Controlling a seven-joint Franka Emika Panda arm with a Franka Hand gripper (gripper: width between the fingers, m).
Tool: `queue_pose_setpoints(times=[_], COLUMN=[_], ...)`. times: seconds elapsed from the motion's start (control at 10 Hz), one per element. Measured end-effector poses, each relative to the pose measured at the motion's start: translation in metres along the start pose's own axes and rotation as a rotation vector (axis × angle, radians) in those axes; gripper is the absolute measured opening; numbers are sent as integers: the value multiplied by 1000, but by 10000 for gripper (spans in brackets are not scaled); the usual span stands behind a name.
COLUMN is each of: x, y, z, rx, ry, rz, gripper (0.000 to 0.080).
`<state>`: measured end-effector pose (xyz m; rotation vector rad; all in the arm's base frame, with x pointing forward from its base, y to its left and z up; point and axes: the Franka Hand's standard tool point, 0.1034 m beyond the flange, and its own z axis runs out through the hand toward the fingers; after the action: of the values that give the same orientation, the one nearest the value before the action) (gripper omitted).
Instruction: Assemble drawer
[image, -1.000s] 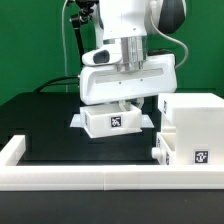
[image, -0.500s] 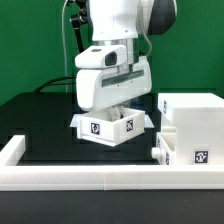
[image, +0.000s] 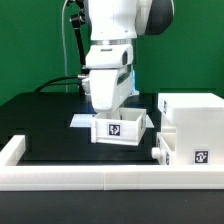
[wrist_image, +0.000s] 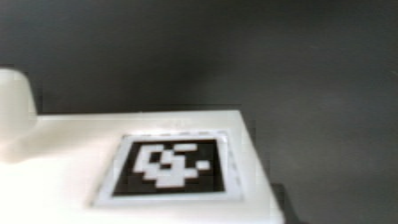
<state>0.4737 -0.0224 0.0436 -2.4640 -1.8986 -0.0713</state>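
Near the table's middle, the gripper (image: 118, 112) is gripping a tray (image: 123, 129), holding it raised, likely for sliding into the box (image: 192, 130).

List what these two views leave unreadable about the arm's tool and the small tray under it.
- Tool: in the exterior view the wrist housing covers it; the wrist view shows no fingers, so open or shut cannot be told.
- Small tray: its inside is hidden by the arm in the exterior view.
- Tray tag: blurred in the wrist view.
- Large box: cut off by the exterior view's right edge.
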Motion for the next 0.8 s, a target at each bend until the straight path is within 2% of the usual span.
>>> queue_pose_setpoints(times=[0.3,0.5,0.7,0.8], x=[-4,-4,2,4], y=[4,5,19,25], z=[-1,-1,-9,-12], rx=[-5,1,3,13], ry=[-8,-9,-12,-14], rz=[-202,-203,-211,-212], gripper=[42,42,42,42])
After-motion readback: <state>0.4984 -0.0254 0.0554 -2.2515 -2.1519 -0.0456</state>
